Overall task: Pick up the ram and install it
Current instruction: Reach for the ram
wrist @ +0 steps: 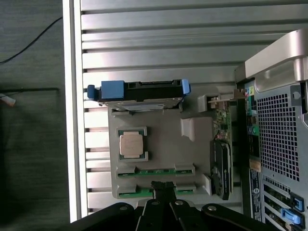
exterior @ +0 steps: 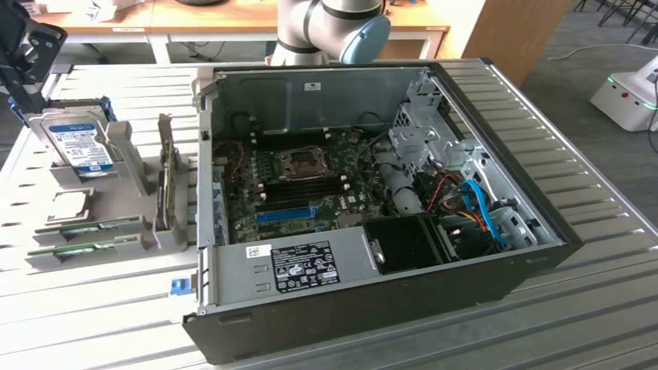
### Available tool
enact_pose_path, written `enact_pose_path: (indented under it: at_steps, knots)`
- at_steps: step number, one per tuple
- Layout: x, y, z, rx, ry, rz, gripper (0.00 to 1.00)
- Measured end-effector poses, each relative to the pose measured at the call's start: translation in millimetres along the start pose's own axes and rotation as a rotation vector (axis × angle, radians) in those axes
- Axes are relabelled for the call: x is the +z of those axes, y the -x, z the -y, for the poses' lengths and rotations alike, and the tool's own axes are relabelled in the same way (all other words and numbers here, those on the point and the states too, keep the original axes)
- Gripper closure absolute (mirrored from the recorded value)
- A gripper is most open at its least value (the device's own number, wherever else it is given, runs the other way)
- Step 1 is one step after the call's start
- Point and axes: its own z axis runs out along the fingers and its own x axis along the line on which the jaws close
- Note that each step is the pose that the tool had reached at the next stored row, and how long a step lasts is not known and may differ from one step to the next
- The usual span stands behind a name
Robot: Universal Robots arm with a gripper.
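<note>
Two look-alike green ram sticks lie side by side in slots of a grey holder [wrist: 163,144], one [wrist: 155,170] beside the other [wrist: 129,193]; I cannot tell which one the task means. In the exterior view they sit at the holder's near end [exterior: 98,228] [exterior: 77,250]. My gripper [wrist: 162,186] hangs well above the holder, shut, with nothing between its fingers, and its tips line up over the sticks. The gripper [exterior: 29,81] is high at the exterior view's left.
The holder also carries a blue-labelled hard drive [exterior: 80,146], a CPU chip [wrist: 132,144] and an upright expansion card [exterior: 166,181]. The open PC case [exterior: 535,262] lies to the exterior view's right, its motherboard [exterior: 308,185] exposed. The slatted table edge [wrist: 74,120] is close.
</note>
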Motion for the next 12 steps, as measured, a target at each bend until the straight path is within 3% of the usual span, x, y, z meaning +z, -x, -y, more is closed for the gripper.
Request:
enact_pose_path:
  at_steps: [12]
  knots:
    - [0.1, 0.0, 0.0, -0.038, -0.0008, -0.0014, 0.9]
